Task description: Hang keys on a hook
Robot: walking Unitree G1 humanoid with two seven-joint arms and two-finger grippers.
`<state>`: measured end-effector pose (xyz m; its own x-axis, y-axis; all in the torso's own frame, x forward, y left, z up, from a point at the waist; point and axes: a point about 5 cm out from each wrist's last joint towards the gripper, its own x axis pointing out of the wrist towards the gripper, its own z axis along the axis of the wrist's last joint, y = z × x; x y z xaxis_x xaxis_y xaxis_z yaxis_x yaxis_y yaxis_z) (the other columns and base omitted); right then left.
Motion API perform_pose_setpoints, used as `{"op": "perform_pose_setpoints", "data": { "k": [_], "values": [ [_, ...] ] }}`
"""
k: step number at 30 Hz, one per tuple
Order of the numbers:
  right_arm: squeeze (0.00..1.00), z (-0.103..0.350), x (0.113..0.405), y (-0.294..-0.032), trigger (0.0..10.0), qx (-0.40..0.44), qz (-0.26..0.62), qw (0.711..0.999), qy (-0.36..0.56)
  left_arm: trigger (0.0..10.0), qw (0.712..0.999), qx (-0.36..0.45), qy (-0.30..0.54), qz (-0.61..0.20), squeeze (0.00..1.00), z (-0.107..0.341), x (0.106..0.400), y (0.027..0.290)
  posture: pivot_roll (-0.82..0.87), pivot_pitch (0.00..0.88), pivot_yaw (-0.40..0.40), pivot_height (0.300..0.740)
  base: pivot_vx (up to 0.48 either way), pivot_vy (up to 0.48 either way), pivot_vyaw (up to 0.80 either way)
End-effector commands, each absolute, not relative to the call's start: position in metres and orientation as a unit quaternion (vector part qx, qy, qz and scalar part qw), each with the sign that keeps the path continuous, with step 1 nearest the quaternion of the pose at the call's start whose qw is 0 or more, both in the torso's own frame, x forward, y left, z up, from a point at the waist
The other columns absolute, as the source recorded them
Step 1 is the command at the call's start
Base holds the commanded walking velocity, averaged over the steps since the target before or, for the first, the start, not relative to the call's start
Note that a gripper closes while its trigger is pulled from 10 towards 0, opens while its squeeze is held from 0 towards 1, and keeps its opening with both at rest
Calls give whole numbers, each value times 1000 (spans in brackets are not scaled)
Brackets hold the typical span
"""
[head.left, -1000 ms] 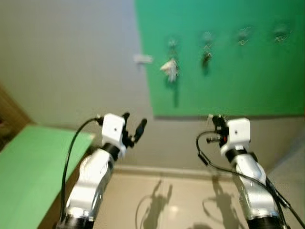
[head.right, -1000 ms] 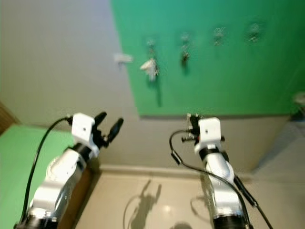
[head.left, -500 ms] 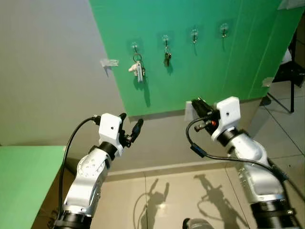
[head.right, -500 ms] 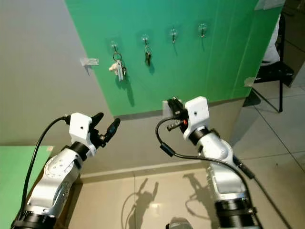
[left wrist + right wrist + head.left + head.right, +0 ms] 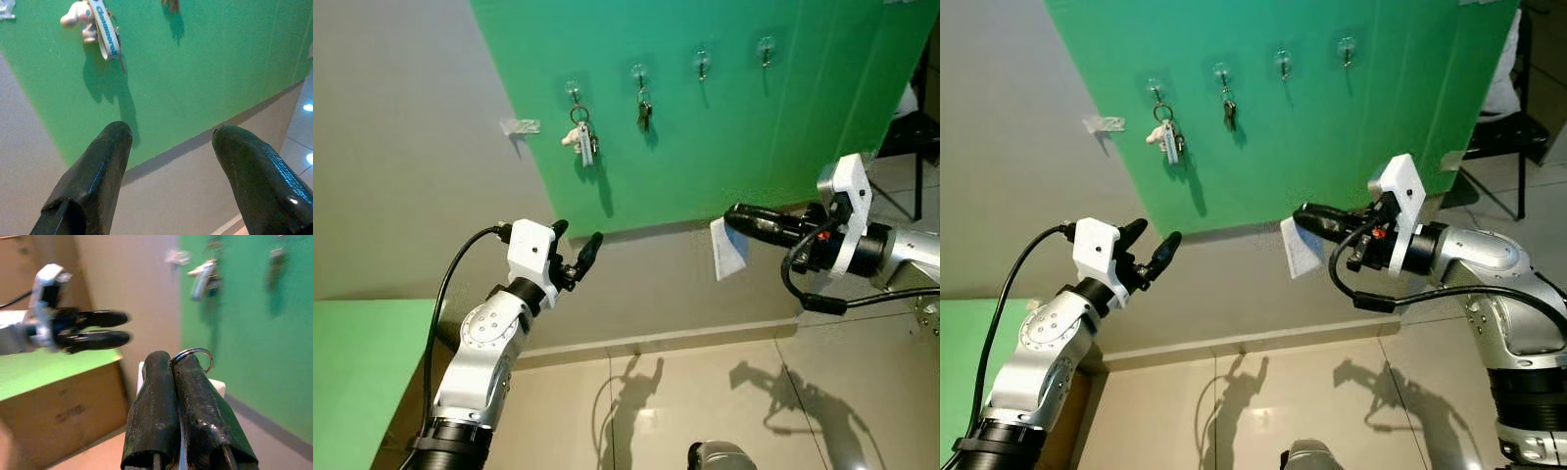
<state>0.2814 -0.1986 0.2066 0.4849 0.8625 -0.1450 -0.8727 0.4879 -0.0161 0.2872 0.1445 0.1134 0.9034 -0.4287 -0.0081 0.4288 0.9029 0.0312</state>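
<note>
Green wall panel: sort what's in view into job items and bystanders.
Job: metal key ring with white tag pinched in right hand; two free clear hooks.
Bystanders: keys with white figure charm, dark keys, open left hand, black chair.

Green board (image 5: pixel 754 127), grey wall (image 5: pixel 401 147), tiled floor (image 5: pixel 705 392)

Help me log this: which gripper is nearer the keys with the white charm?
Left. The left gripper sits just below the keys with the white charm; the right gripper is off to their right.
</note>
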Motion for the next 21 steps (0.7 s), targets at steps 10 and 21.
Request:
{"op": "perform_pose_setpoints", "data": {
  "k": [10, 21],
  "values": [
    [0, 236, 268, -185, 0, 1, 607, 794, 41, 10000, 973, 15, 11, -230, 0, 111, 284, 143, -224, 52, 132, 740, 0, 0, 0],
    [0, 234, 284, -184, 0, -47, 520, 852, 30, 10000, 972, 14, 13, -233, 0, 111, 284, 142, -226, 53, 132, 740, 0, 0, 0]
  ]
}}
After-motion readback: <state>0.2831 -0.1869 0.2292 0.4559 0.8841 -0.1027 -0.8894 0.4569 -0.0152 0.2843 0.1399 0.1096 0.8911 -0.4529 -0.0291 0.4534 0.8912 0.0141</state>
